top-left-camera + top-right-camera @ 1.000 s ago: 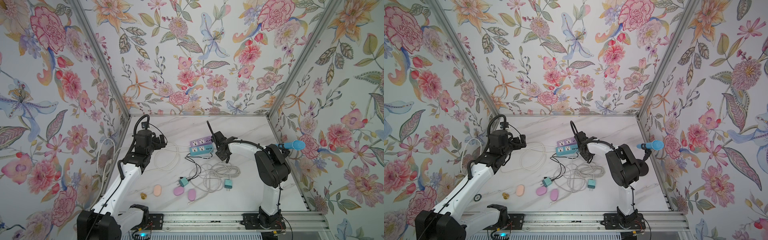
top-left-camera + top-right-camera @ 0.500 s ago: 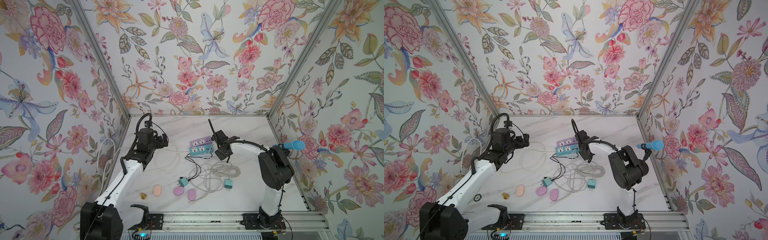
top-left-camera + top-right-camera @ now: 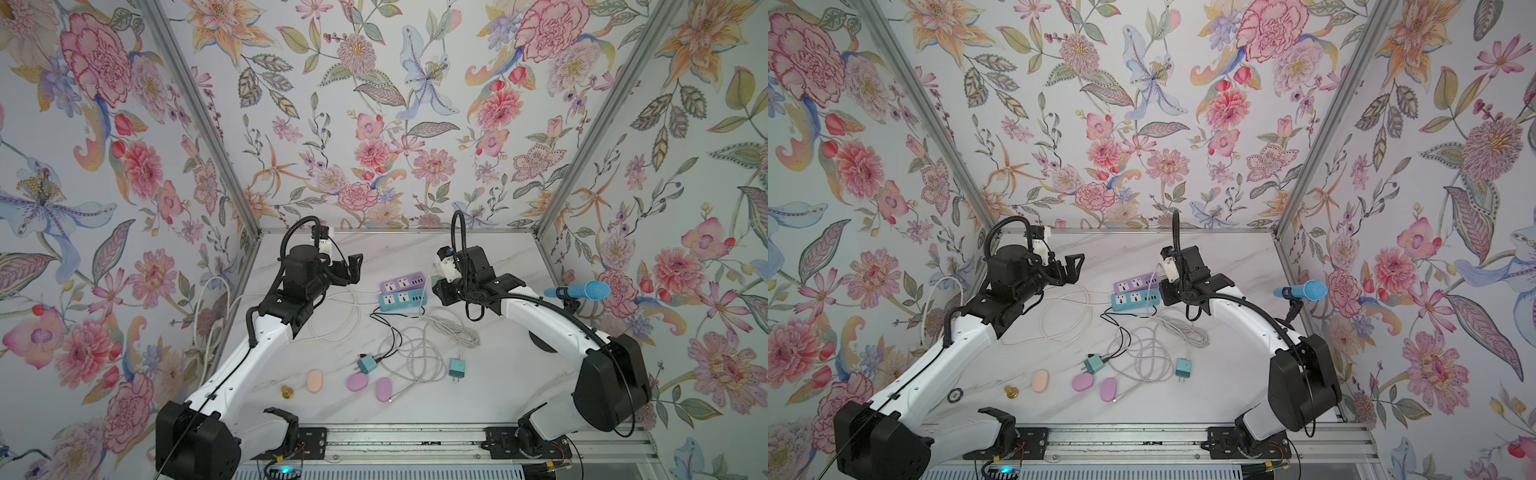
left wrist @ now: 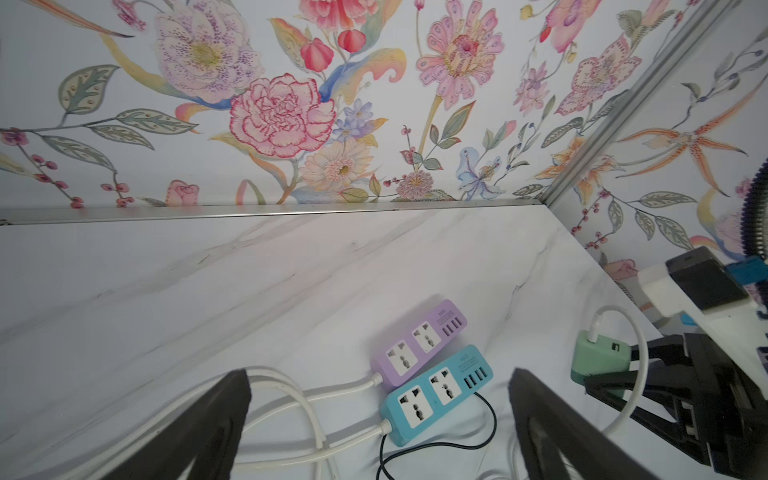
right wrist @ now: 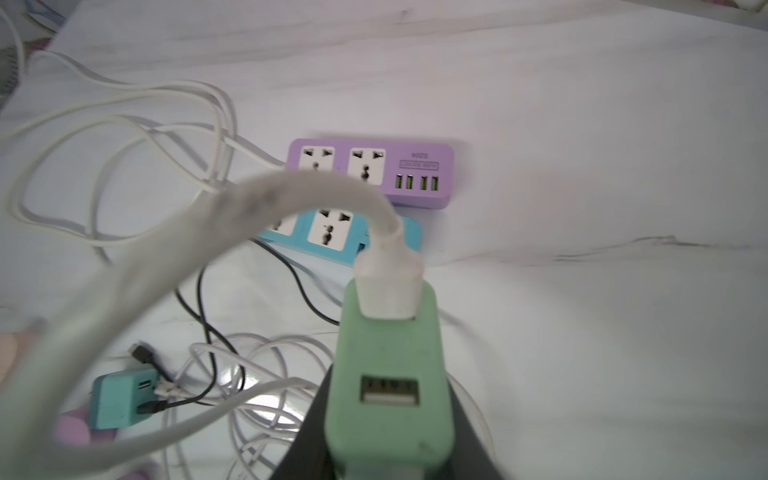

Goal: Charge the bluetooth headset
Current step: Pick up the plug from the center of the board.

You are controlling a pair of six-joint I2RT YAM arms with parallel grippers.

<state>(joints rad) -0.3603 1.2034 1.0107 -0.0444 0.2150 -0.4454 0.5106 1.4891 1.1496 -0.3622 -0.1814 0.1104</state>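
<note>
1. The left gripper was held spread wide over the worktop's back-left part.
2. Three oval headset cases were laid near the front edge, tangled white cables just behind.
3. Purple and teal power strips were set mid-back.
4. A cabled green adapter was pinched by the right gripper beside the strips.

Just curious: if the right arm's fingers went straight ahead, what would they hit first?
Probably the teal power strip, lying just beyond the green charger they hold, though depth is unclear.
</note>
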